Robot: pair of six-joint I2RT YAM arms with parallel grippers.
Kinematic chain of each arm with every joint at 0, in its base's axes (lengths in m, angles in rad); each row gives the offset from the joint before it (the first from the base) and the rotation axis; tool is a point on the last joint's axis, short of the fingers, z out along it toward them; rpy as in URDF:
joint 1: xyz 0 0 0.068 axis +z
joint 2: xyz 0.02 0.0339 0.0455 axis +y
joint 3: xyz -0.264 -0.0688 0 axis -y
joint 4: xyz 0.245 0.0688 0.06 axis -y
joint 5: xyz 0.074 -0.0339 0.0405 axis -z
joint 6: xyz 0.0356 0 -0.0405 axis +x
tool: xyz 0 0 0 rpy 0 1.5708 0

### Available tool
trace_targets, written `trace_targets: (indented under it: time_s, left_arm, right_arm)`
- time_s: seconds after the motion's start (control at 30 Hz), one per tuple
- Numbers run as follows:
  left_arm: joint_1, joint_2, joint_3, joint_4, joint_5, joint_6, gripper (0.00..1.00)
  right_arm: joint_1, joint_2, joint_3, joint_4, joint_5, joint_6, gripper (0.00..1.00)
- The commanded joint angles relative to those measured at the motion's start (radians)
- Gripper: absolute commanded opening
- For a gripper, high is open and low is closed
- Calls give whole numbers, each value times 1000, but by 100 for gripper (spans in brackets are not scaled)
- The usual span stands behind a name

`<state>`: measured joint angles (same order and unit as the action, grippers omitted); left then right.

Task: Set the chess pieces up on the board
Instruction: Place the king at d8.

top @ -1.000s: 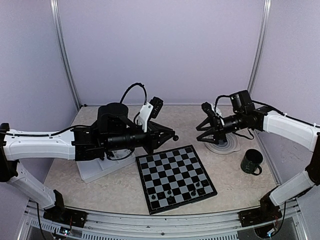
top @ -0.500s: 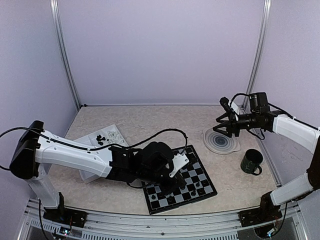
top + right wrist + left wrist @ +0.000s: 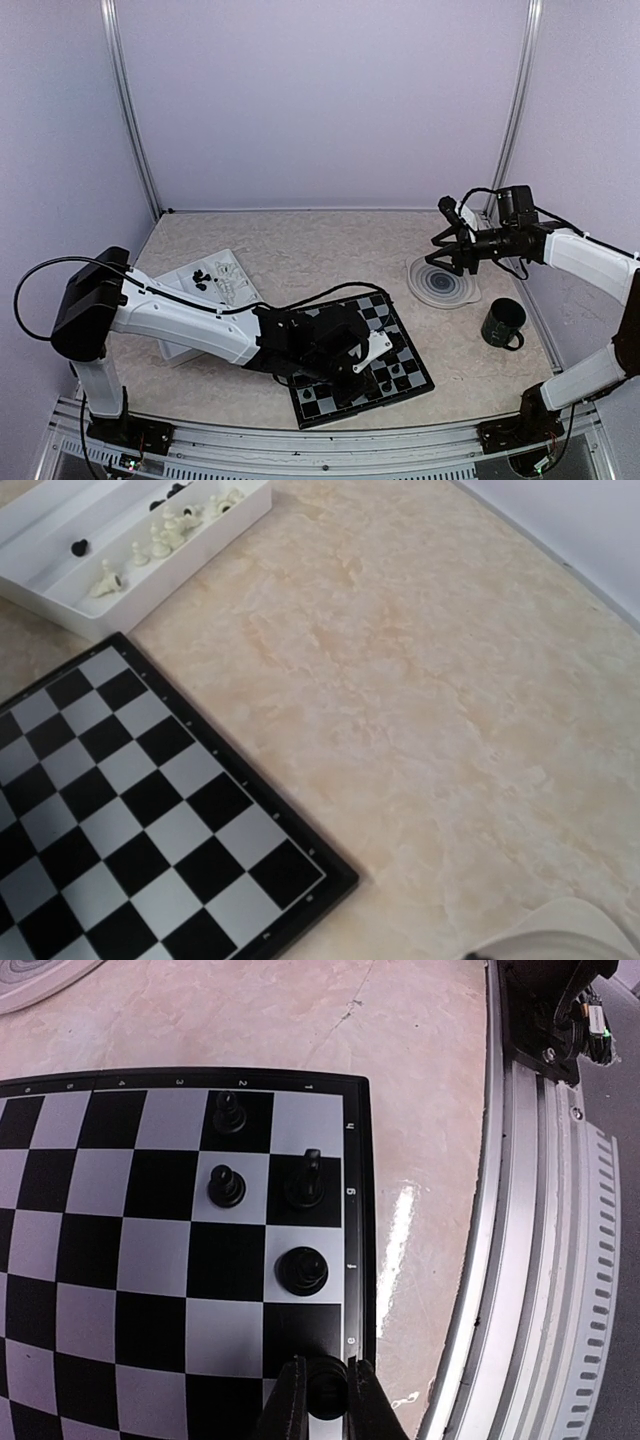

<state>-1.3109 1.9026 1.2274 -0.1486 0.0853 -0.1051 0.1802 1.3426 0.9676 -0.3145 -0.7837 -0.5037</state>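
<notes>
The board (image 3: 392, 318) lies at the table's middle front. It also shows in the left wrist view (image 3: 100, 1260) and the right wrist view (image 3: 120, 830). My left gripper (image 3: 328, 1390) is shut on a black chess piece (image 3: 328, 1385), low over the board's edge squares; from above it is at the middle of the board's near edge. Several black pieces (image 3: 301, 1270) stand on the squares beside it. My right gripper (image 3: 438, 240) hovers above the round plate, apparently open; its fingers are out of its own view. White and black pieces (image 3: 150, 540) lie in the tray.
A white compartment tray (image 3: 215, 275) sits at the left rear, also seen in the right wrist view (image 3: 60, 590). A round grey plate (image 3: 442, 283) and a dark green mug (image 3: 503, 323) stand at the right. The metal rail (image 3: 540, 1260) runs along the table's near edge.
My left arm has swung from high above the board down to the middle of its near edge with a black piece. My right arm has drawn back to the right, above the plate.
</notes>
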Motion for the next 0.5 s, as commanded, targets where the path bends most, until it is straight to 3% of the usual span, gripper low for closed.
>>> trace_targets:
  time_s: [0.0, 0.47]
  left_arm:
    - [-7, 24, 13, 63, 21, -5, 9]
    - [-8, 48, 0, 91, -21, -24, 14]
  right_arm:
    - [-2, 15, -9, 8, 0, -9, 60]
    - [-2, 19, -7, 2, -9, -12, 61]
